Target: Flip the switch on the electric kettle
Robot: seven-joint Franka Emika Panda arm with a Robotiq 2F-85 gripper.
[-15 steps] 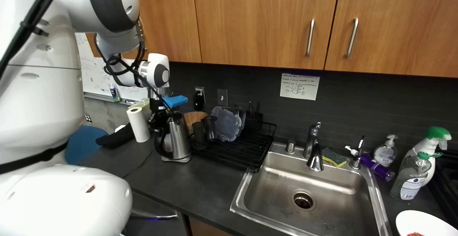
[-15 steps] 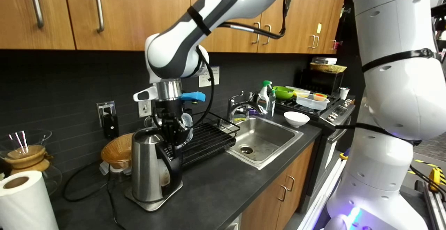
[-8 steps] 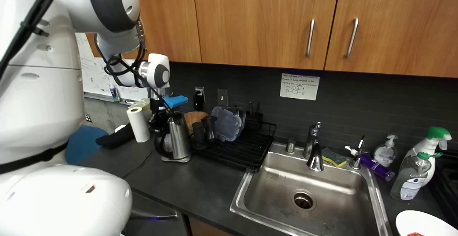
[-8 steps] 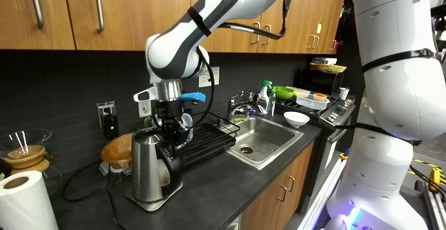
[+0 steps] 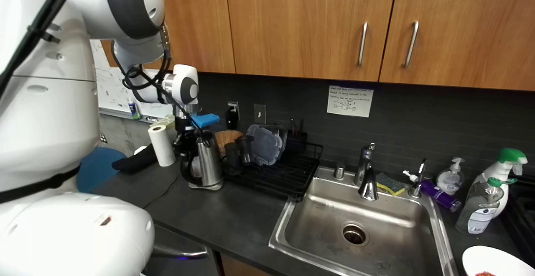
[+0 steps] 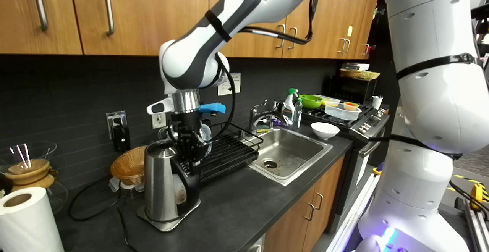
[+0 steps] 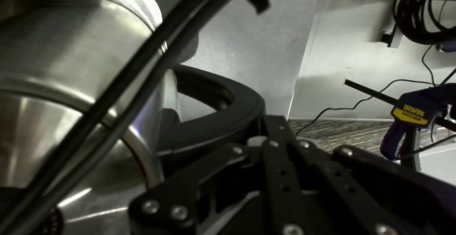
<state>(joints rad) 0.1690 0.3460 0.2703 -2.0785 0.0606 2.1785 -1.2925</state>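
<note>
The electric kettle, a shiny steel jug with a black handle, stands upright on its base. In an exterior view its steel side shows beyond the arm. My gripper points down at the top of the handle. In the wrist view the gripper is shut, its fingertips together with nothing between them. They lie right against or just beside the outer curve of the handle; touching or apart I cannot tell. The switch cannot be made out in any view.
A dish rack and a wicker basket stand close by the kettle. A white paper roll is near it too. Black cables cross the wrist view. The sink lies beyond the rack.
The wrist and gripper have come down very slightly in the last half second. The kettle stays in place, and the gripper remains shut.
</note>
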